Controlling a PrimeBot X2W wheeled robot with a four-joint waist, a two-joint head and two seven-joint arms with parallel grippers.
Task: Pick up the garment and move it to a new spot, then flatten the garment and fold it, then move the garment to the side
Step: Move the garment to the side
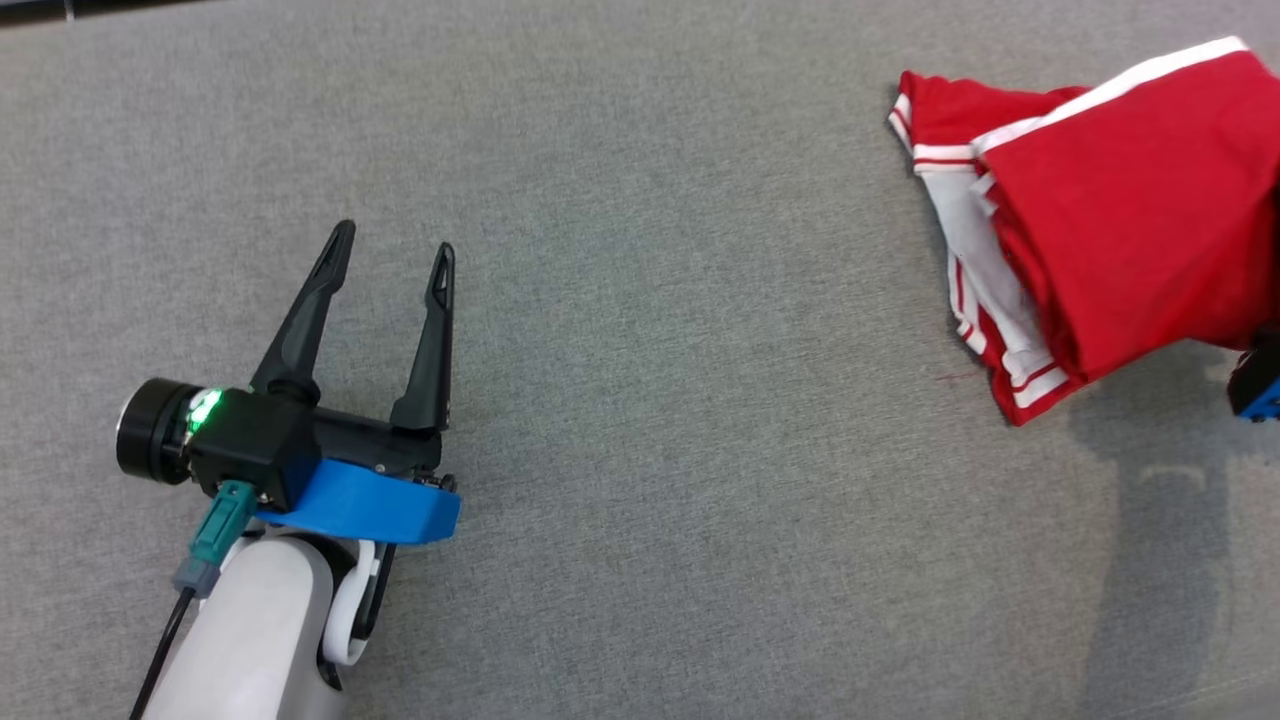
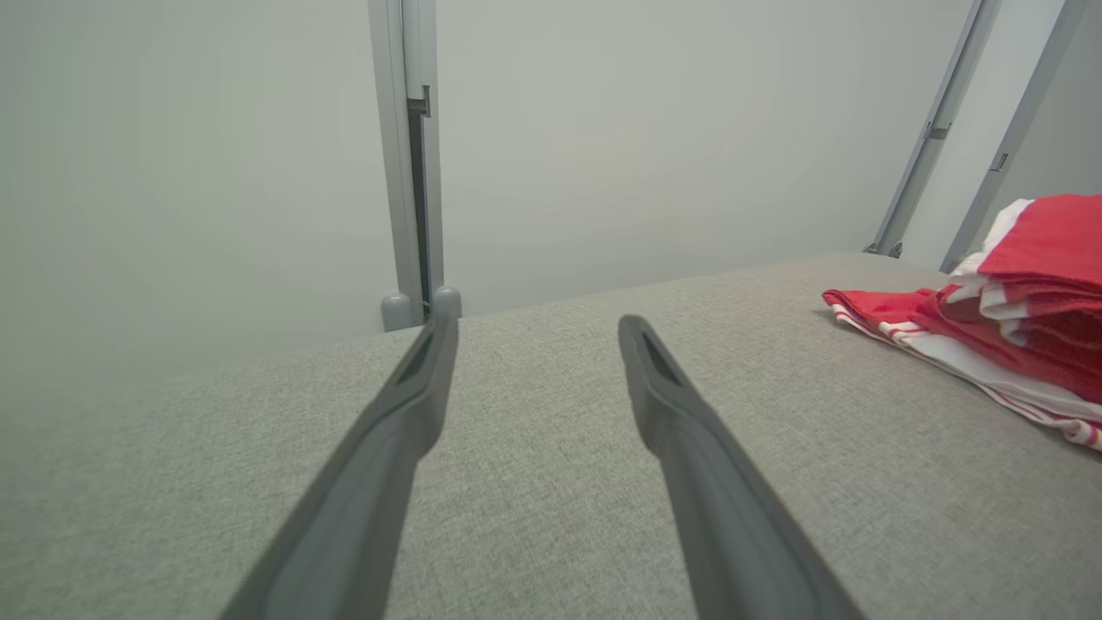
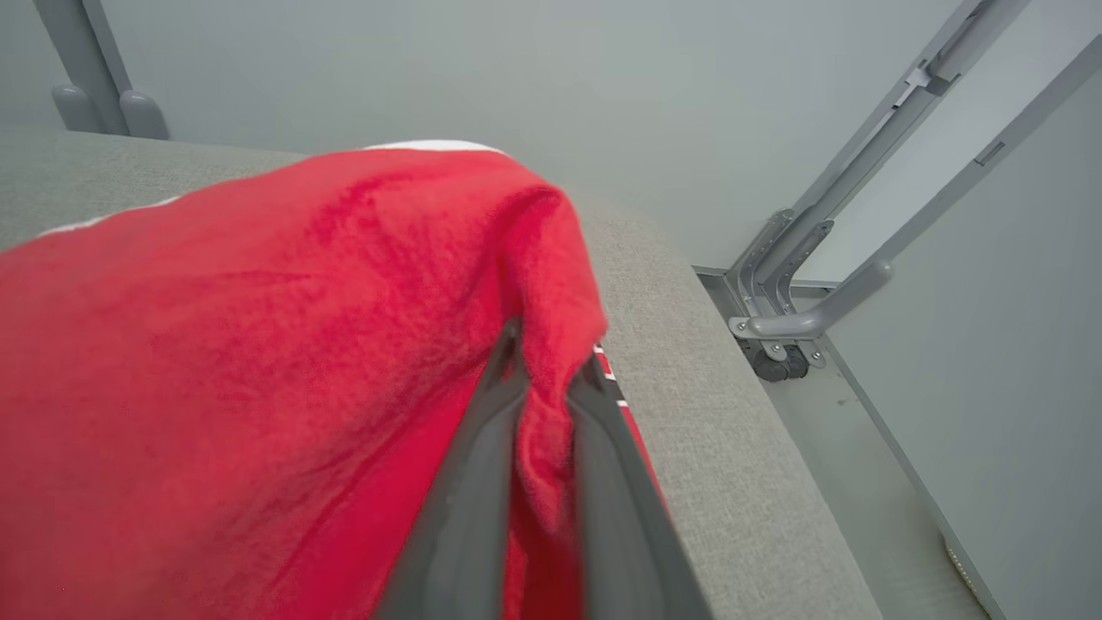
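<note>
Grey woven tabletop (image 1: 700,400) lies under and all round the left claw (image 1: 395,240). A short red thread (image 1: 958,377) lies on the weave, well off to that claw's right.

Dead ahead of its tips, past the table's far edge, is an upright grey post (image 2: 413,172) with two rounded feet, set against a pale wall (image 2: 689,129). Ahead and to the right are two slanted grey rails (image 2: 934,129).

Right of the right claw (image 3: 551,353), beyond the table edge, are a grey tube bracket (image 3: 809,323), a small dark fitting (image 3: 779,368) at its base and pale floor (image 3: 869,491).
</note>
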